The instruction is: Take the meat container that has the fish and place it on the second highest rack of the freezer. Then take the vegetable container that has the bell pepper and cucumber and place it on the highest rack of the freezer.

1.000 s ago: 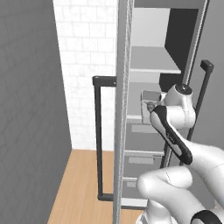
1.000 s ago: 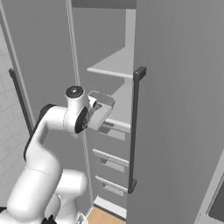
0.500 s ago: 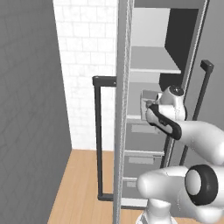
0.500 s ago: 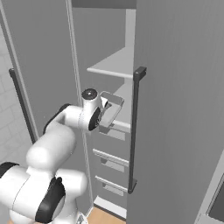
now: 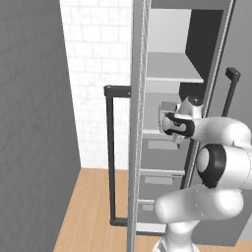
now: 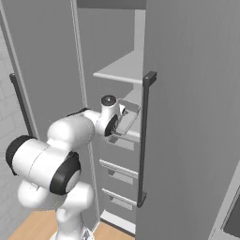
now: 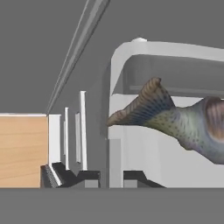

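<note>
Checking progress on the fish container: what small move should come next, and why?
Probably ease the end effector forward into the freezer: the tray with the fish is held at the opening, level with the shelf below the highest rack, not yet set down.

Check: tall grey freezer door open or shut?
Open. The tall grey freezer door stands swung aside, baring pale shelves and drawers; the hand carries the tray inside.

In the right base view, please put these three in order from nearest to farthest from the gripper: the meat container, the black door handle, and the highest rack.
1. Meat container: held at the gripper.
2. Black door handle: just to its right.
3. Highest rack: above, inside the freezer.
</note>
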Robot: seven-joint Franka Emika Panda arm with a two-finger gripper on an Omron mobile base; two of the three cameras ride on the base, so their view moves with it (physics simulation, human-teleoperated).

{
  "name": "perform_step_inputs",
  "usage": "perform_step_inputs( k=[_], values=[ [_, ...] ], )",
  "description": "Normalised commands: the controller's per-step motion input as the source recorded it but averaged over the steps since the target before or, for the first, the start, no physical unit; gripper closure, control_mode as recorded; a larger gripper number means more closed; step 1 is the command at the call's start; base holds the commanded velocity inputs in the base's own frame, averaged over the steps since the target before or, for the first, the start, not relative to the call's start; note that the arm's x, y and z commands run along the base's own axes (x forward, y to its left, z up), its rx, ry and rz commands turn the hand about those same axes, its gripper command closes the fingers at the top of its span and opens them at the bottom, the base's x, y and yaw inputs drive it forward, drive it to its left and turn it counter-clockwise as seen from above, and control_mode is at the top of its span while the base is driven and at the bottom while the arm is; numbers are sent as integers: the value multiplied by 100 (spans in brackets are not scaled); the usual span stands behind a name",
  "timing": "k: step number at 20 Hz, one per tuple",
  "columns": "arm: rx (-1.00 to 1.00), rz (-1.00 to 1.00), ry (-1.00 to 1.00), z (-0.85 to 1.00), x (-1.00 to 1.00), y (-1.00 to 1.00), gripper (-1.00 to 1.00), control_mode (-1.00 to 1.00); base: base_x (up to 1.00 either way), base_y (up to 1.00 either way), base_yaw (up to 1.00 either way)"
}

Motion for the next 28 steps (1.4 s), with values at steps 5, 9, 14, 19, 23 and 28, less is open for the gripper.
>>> perform_step_inputs(
  k=[5, 9, 14, 19, 23, 28],
  values=[
    [0, -1, 1, -30, 50, -17, 100, -100, 0, 0, 0],
    [0, -1, 0, -32, 49, -11, 100, -100, 0, 0, 0],
    [0, 0, 0, -29, 64, -14, 100, -100, 0, 0, 0],
    [0, 0, 0, -18, 59, -16, 100, -100, 0, 0, 0],
    [0, 0, -3, -27, 51, -12, 100, -100, 0, 0, 0],
    [0, 2, -7, -28, 30, 0, 100, -100, 0, 0, 0]
  ],
)
